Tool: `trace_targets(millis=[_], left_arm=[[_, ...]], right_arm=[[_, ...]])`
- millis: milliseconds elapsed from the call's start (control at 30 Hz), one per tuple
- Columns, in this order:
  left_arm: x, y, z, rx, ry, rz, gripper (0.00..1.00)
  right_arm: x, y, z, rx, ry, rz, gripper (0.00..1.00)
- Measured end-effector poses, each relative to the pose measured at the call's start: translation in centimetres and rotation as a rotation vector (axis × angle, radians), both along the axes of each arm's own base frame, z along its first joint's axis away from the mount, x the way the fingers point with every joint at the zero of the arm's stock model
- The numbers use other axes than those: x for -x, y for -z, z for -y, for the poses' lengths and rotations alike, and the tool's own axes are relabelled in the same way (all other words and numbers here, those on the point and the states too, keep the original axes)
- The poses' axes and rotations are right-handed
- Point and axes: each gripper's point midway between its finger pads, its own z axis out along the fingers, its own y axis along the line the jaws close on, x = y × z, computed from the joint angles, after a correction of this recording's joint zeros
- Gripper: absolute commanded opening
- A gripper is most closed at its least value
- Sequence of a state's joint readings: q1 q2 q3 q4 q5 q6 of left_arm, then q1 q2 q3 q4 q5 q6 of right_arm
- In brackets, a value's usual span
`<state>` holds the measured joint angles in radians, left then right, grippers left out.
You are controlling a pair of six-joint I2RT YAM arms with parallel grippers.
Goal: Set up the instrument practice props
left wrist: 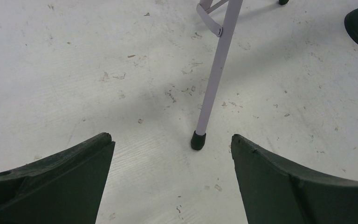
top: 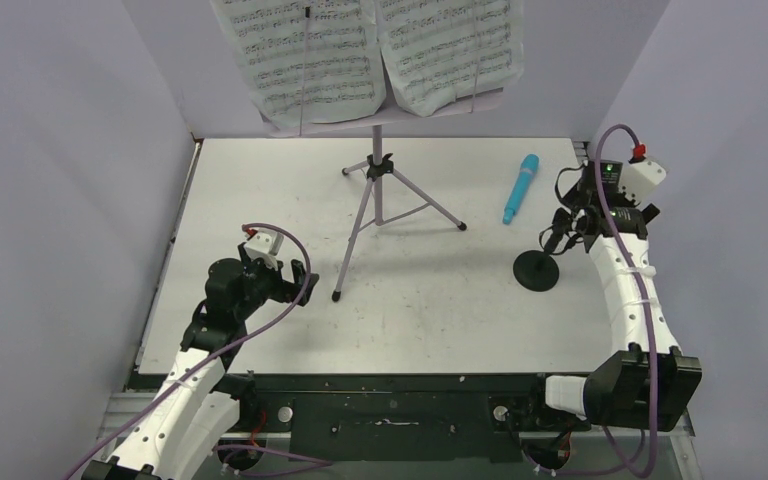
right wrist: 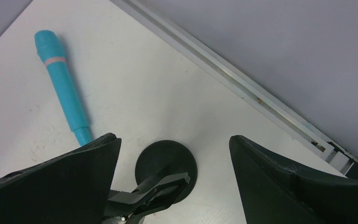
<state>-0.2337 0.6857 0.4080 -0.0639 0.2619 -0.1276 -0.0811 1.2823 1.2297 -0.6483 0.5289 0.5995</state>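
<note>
The white worktop [top: 260, 200] fills the centre of the top view and is enclosed by grey walls on three sides.

The lilac music stand [top: 377, 195] stands upright on its tripod at the upper centre of the worktop. Its desk sits at the top edge of the frame and carries two white sheet-music pages [top: 310, 55] side by side.

The left gripper [top: 303, 281] is at the lower left, near the front tripod leg. In the left wrist view the left gripper [left wrist: 170, 137] has its jaws spread wide and holds nothing. The black foot [left wrist: 197, 140] of that leg rests on the worktop just beyond the gap.

The right gripper [top: 558, 238] is at the right, above the mic stand. In the right wrist view its jaws are also wide apart and not closed on anything.

The turquoise-blue microphone [top: 521, 187] lies flat at the upper right, well apart from the tripod.

The black mic stand [top: 536, 269] stands on its round base at the right. Its clip [right wrist: 154, 193] appears low in the right wrist view, between the jaws.
</note>
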Motion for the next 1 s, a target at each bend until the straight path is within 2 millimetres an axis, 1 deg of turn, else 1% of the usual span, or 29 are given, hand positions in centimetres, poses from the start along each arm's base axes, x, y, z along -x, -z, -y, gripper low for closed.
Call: trace_targets(millis=[67,167,300,533,667,733,833,933,1000], left_arm=[[0.0,0.0,0.0,0.001,0.003,0.0,0.96],[0.1,0.0,0.1,0.002,0.007,-0.001,0.96],[0.1,0.0,0.2,0.004,0.015,-0.003,0.96],[0.2,0.1,0.4,0.007,0.025,-0.006,0.96],[0.2,0.1,0.4,0.007,0.026,-0.006,0.96],[0.2,0.1,0.4,0.007,0.026,-0.006,0.96],[0.2,0.1,0.4,0.007,0.026,-0.006,0.96],[0.2,0.1,0.4,0.007,0.026,-0.007,0.96],[0.2,0.1,0.4,0.007,0.026,-0.007,0.96]], right_arm=[[0.2,1.0,-0.3,-0.032,-0.023,-0.013,0.9],[0.3,2.6,-1.3,-0.089,-0.076,-0.03,0.92],[-0.2,2.9,-2.0,-0.152,-0.128,0.018,0.98],[-0.9,3.5,-3.2,-0.258,-0.199,0.087,0.75],[-1.6,3.5,-4.0,-0.309,-0.235,0.127,0.6],[-1.9,3.3,-4.6,-0.332,-0.258,0.144,0.55],[-2.3,3.3,-5.3,-0.366,-0.289,0.167,0.44],[-2.8,3.1,-6.2,-0.396,-0.327,0.189,0.35],[-3.1,3.0,-6.7,-0.416,-0.353,0.207,0.31]])
